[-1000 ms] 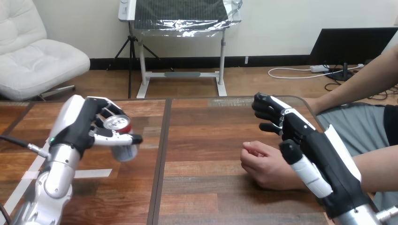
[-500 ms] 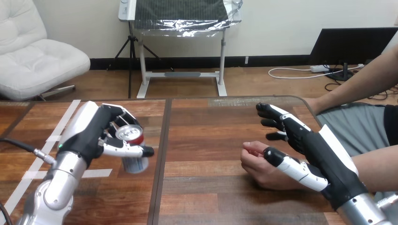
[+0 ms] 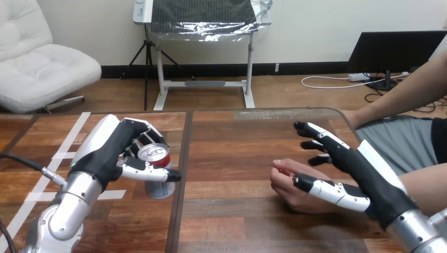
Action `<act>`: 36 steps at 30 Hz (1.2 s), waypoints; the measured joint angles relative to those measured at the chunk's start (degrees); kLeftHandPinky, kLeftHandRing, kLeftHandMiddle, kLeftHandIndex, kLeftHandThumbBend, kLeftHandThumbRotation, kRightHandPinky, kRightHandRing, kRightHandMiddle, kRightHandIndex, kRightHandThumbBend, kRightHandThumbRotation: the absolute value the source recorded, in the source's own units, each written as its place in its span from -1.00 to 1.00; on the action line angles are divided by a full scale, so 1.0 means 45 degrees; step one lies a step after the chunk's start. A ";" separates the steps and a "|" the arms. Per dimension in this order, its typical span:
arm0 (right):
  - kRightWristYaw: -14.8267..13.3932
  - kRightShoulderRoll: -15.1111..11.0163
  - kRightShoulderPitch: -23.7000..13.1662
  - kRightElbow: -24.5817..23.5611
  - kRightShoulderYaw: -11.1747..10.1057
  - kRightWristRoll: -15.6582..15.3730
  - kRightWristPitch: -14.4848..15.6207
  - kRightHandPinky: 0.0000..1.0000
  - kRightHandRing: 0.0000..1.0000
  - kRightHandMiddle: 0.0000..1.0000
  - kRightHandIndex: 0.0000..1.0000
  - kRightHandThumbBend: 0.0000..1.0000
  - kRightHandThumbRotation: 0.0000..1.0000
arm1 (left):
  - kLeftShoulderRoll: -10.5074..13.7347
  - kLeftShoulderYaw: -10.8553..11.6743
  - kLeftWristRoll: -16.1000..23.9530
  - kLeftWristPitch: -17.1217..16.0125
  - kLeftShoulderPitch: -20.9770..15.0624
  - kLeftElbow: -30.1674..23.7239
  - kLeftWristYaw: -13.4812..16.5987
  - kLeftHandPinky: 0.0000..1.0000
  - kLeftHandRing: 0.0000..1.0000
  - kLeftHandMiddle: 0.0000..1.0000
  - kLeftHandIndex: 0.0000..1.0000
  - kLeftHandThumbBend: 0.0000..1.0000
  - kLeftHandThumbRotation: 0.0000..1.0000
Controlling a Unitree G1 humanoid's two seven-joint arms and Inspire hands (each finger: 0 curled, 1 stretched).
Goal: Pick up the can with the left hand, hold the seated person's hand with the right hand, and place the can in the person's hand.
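Observation:
My left hand (image 3: 117, 153) is shut on a can (image 3: 156, 171) with a silver top and a red band, held upright above the table left of the centre seam. The person's hand (image 3: 291, 185) rests on the table at the right, loosely curled with the palm facing left. Over that hand's wrist and back hovers my right hand (image 3: 363, 171), open, fingers stretched out past it and thumb pointing left just above the knuckles. I see nothing of my right hand curled round the person's hand.
White tape strips (image 3: 62, 156) mark the wooden table (image 3: 232, 153) at the left. A dark seam (image 3: 182, 158) runs down the tabletop's middle. The person's forearm (image 3: 427, 190) comes in from the right edge.
My left hand has carried the can to the right and nearer the seam. My right hand has opened out and lowered, its thumb swinging down over the person's hand.

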 measured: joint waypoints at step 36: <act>-0.0683 -0.3096 -0.3303 0.3727 -0.0002 -0.2265 -0.1261 0.68 0.86 0.89 0.90 0.84 0.21 | 0.0043 0.1149 -0.1160 0.0571 0.0349 -0.4988 -0.0649 -0.57 -0.49 -0.31 -0.20 0.53 -1.00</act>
